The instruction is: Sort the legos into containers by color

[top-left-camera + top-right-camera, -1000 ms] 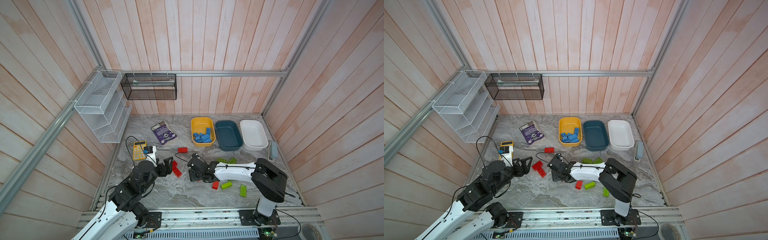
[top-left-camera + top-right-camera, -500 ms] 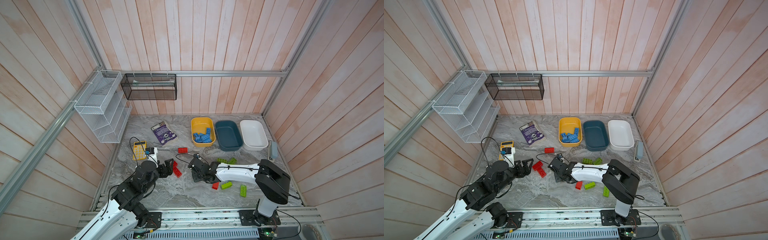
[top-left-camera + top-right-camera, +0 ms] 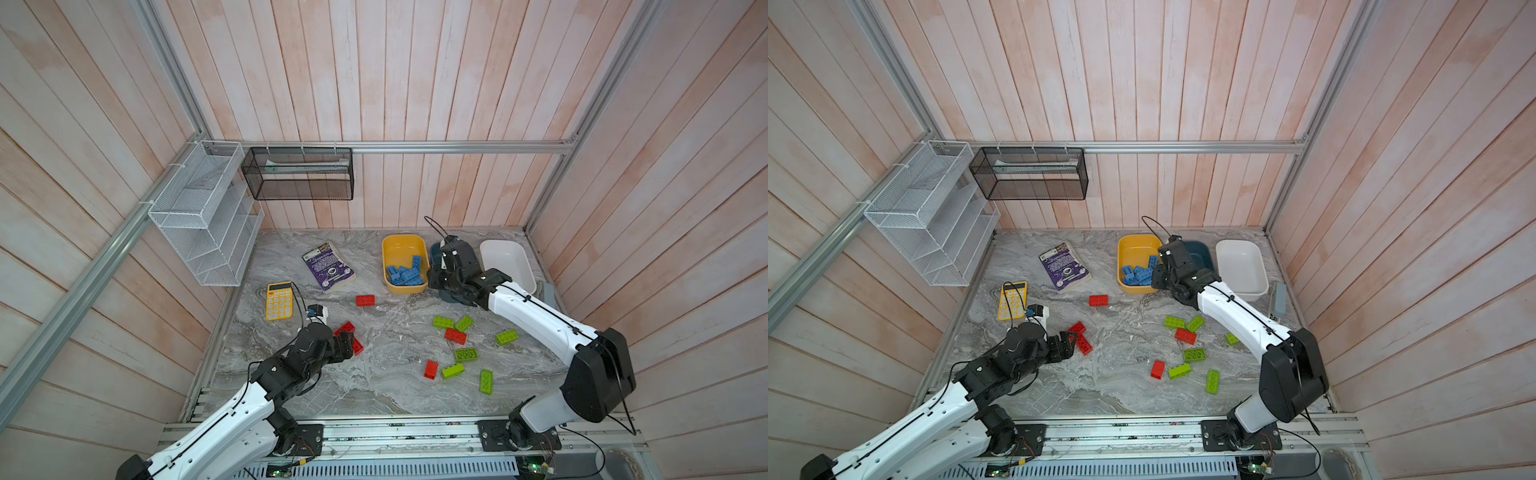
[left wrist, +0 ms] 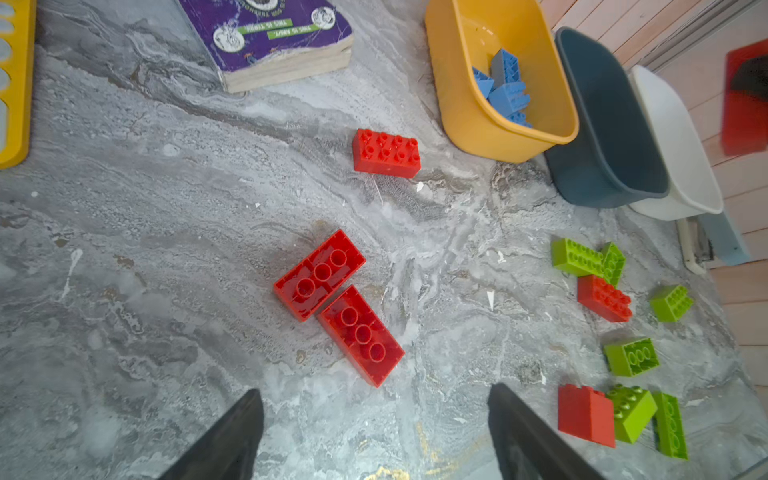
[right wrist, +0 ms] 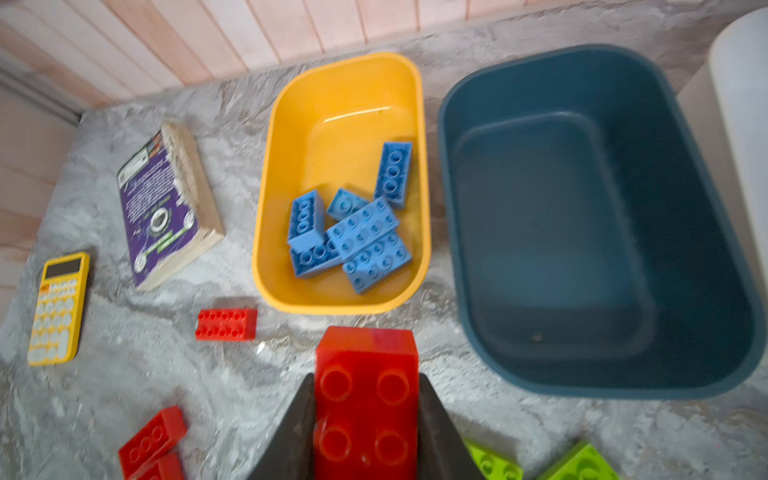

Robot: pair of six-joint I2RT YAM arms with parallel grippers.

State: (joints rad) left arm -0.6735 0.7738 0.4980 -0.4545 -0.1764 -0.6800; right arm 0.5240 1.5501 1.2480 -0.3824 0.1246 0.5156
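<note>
1. Right wrist: right gripper [image 5: 365, 380] is closed narrow on a red brick [image 5: 365, 415], studded top facing the cam. It's held off the tabletop [image 5: 232, 374], w/ the near ends of the yellow tub [image 5: 266, 232] and teal tub [image 5: 582, 249] just ahead.
2. Yellow tub has a pile of blue bricks [image 5: 361, 237] at its near end. White tub [image 3: 505, 259] sits just beside the teal one. All 3 tubs stand in a row at the back right of the table.
3. Left wrist: left gripper [image 4: 374, 395] has its jaws wide apart w/ nothing between them, low over the slab. Two red bricks [image 4: 320, 274] lie upside down, touching in an L, just ahead of the tips.
4. Other loose legos, in both top views: a single red one [image 3: 365, 300] lies studs up mid-table. Green bricks [image 3: 465, 354] are scattered front right, w/ 2 more reds mixed in.
5. Surface is a grey marbled slab w/ pale veins and a few white specks.
6. Room: walls [image 3: 374, 83] are pale pink-white wood planks on 3 sides. An alu rail [image 3: 457, 146] runs across the back, w/ posts in the corners.
7. White wire rack [image 3: 199, 216] is on the left wall. Black mesh basket [image 3: 299, 174] hangs from the rail.
8. Clutter at left-back of the table: purple book [image 3: 328, 266] and yellow calculator [image 3: 279, 300].
</note>
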